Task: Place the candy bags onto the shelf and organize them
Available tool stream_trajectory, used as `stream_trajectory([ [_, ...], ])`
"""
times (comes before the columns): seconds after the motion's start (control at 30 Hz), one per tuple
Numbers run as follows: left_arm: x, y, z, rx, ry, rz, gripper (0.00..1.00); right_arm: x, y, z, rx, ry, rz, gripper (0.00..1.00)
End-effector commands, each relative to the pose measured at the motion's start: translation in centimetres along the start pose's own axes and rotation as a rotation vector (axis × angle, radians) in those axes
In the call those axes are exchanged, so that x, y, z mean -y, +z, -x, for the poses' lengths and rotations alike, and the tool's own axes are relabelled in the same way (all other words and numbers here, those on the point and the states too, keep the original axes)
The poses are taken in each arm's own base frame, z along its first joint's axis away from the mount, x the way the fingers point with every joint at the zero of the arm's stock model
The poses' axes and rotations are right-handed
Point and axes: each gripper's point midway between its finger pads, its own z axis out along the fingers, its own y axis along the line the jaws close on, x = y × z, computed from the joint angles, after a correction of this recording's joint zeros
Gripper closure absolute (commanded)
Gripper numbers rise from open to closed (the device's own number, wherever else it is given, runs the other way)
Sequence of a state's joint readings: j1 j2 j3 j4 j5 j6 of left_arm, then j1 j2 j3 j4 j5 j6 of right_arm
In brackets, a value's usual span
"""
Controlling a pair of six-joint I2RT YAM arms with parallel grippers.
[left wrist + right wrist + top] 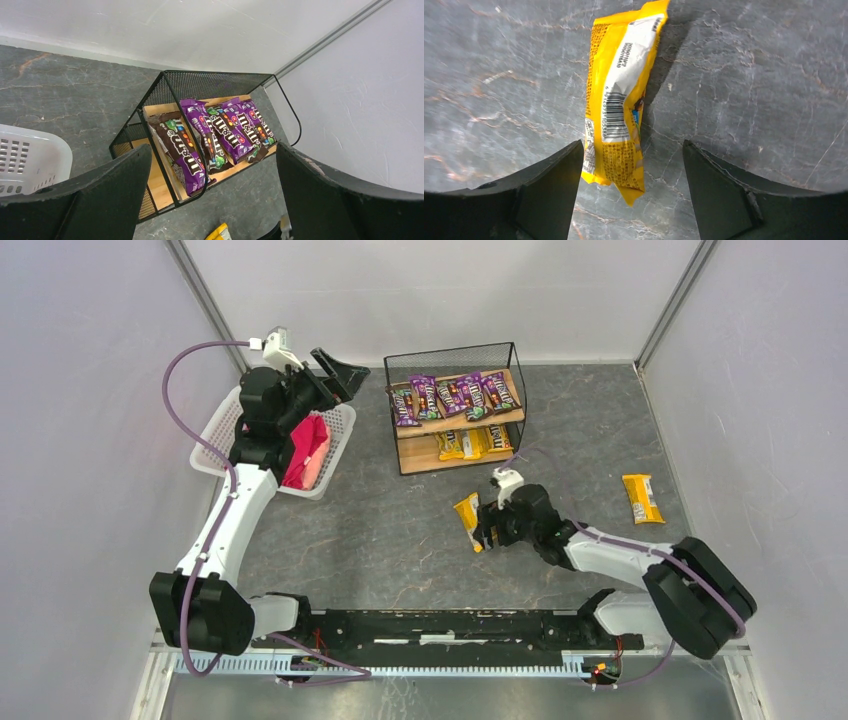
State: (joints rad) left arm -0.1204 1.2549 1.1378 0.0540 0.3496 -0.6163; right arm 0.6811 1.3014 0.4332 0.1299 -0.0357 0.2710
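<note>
The shelf (425, 462) stands at the back centre, with several purple candy bags (455, 395) on its top board and yellow candy bags (472, 443) on its lower board. A yellow bag (467, 522) lies on the table in front of the shelf. My right gripper (487, 530) is open just beside it. In the right wrist view this bag (616, 100) lies barcode side up, its near end between my open fingers (631, 185). Another yellow bag (642, 498) lies at the right. My left gripper (345, 375) is open and empty over the basket's far corner. Its view shows the shelf (157, 185) and purple bags (225, 132) beyond the open gripper (212, 200).
A white lattice basket (343, 430) stands at the back left with a pink-red soft bundle (308, 452) inside, under my left arm. Its corner shows in the left wrist view (30, 160). Grey walls close in the table at the back and on both sides.
</note>
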Motion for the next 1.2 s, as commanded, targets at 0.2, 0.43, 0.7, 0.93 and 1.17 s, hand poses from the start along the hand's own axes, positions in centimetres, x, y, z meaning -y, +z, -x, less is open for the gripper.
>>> stream_trajectory([
  [0.2,1.8,-0.3,1.7,0.042,0.016,-0.045,0.0,-0.9,-2.0,-2.0,0.094,0.373,0.129,0.32],
  [0.43,1.7,0.0,1.1,0.031,0.027,-0.031,0.0,-0.2,-1.6,-1.3,0.159,0.42,0.107,0.39],
  [0.7,2.0,-0.1,1.2,0.034,0.03,-0.036,0.0,0.0,-1.0,-1.0,0.173,0.449,0.103,0.55],
  [0.93,2.2,-0.2,1.3,0.032,0.03,-0.044,0.0,-1.4,-1.3,0.9,0.241,0.482,0.192,0.77],
  [1.17,2.1,-0.1,1.2,0.031,0.03,-0.041,0.0,-2.9,-1.7,3.7,0.322,0.478,0.283,0.84],
])
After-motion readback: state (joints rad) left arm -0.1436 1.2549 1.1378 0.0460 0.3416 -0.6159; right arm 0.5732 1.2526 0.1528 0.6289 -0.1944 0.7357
